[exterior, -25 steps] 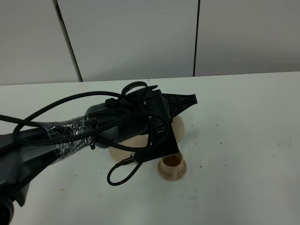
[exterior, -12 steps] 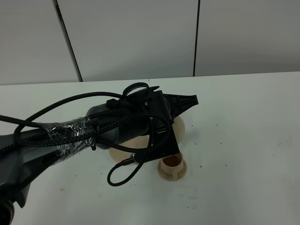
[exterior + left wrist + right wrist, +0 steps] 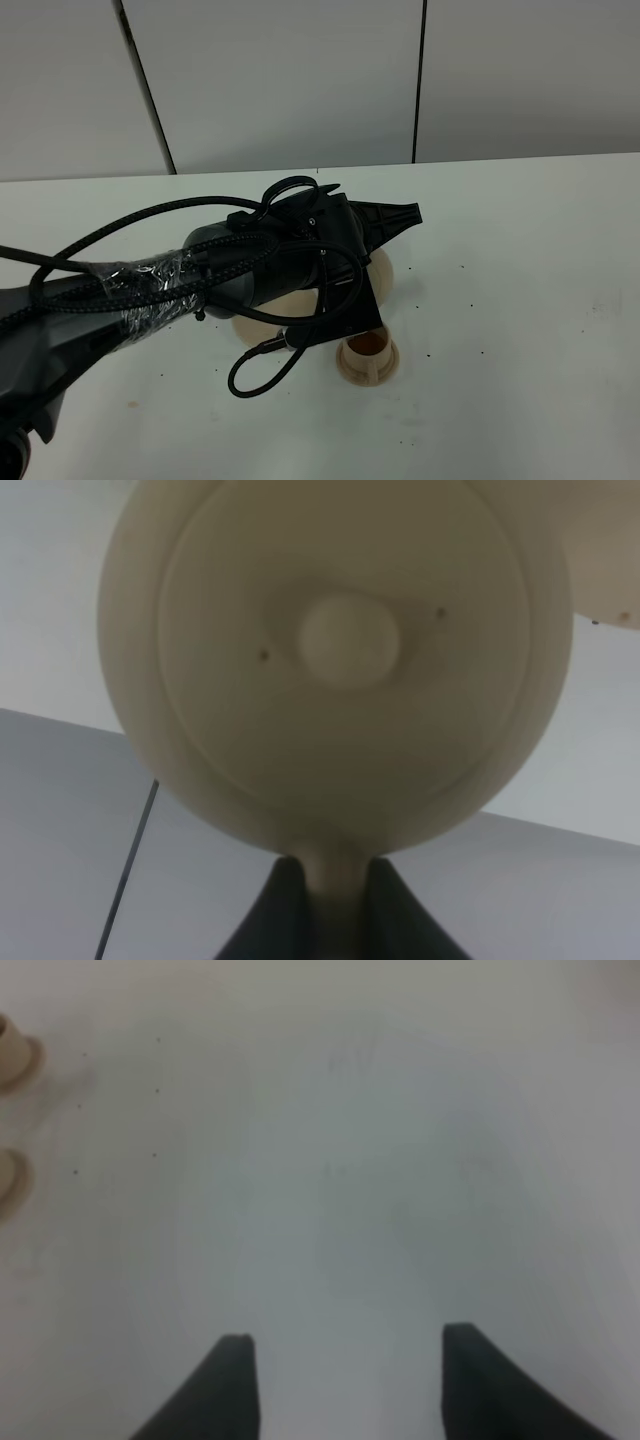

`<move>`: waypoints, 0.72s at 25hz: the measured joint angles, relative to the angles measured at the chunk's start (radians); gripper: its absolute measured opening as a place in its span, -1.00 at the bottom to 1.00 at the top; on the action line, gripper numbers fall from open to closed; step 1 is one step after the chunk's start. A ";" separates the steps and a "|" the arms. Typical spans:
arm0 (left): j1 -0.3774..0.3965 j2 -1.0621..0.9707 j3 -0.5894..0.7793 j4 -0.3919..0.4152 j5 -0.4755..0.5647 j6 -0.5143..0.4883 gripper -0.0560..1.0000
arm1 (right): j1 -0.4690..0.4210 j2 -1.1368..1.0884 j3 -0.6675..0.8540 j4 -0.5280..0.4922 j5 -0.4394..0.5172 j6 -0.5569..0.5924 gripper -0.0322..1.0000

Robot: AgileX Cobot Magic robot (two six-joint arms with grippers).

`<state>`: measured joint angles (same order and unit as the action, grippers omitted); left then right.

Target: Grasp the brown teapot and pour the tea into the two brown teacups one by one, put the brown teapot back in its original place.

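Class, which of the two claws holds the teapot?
The left claw, shut on the handle of the brown teapot; the right claw stands open above the table.

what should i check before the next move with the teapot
1. Left fingers clamped on the brown teapot handle: ok
2. Teapot lid seated: ok
3. Teacup seen from above holds tea: ok
4. Second teacup filled: cannot tell; left arm hides it from above, a blur in the right wrist view
5. Return plate clear: cannot tell, same arm covers it
6. Right fingers open, apart from the cups: ok
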<state>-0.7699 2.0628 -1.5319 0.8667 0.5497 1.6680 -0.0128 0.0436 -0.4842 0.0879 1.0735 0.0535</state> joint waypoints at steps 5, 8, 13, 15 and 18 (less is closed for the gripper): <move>0.000 0.000 0.000 0.000 0.000 -0.002 -0.58 | 0.000 0.000 0.000 0.000 0.000 0.000 -0.15; 0.000 0.000 0.000 0.000 -0.001 -0.014 -0.58 | 0.000 0.000 0.000 0.000 0.000 0.000 -0.15; 0.000 0.000 0.000 0.000 -0.014 -0.022 -0.58 | 0.000 0.000 0.000 0.000 0.000 0.000 -0.15; 0.000 0.000 0.000 0.000 -0.014 -0.022 -0.58 | 0.000 0.000 0.000 0.000 0.000 0.000 -0.15; 0.000 0.000 0.000 0.000 -0.014 -0.022 -0.58 | 0.000 0.000 0.000 0.000 0.000 0.000 -0.15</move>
<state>-0.7699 2.0628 -1.5319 0.8667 0.5352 1.6460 -0.0128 0.0436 -0.4842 0.0879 1.0735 0.0535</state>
